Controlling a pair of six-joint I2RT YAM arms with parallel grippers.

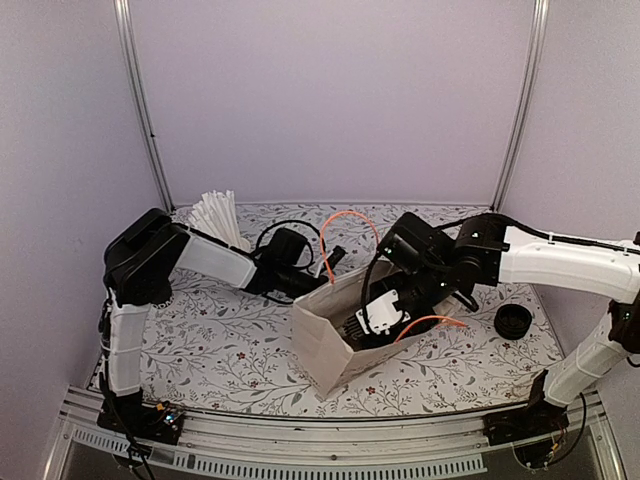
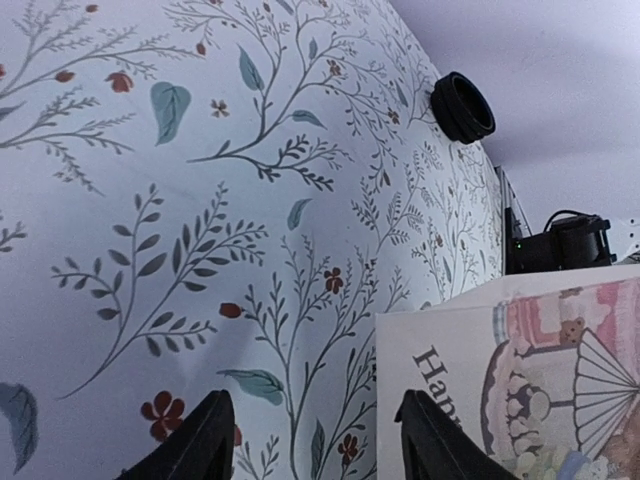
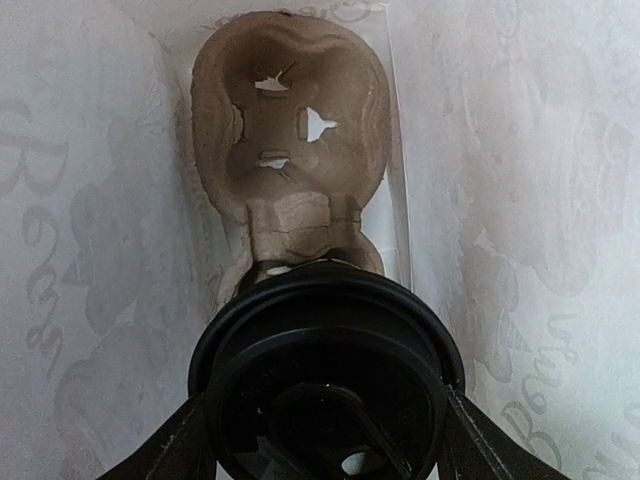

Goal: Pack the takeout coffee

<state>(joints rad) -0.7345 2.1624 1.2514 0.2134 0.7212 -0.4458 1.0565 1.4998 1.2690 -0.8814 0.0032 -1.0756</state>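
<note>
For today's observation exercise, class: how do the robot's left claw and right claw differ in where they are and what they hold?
The left claw hangs outside the paper bag, over the floral table; the right claw reaches down inside that bag. The left claw's jaws stand open with nothing between them; the right claw is closed around the lidded takeout coffee. Both claws are dark.

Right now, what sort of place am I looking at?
Most likely a mock takeout counter in a robot test booth: a paper bag with a cardboard cup tray and a lidded cup inside, a bunch of straws, and plain walls around a flowered tablecloth.
</note>
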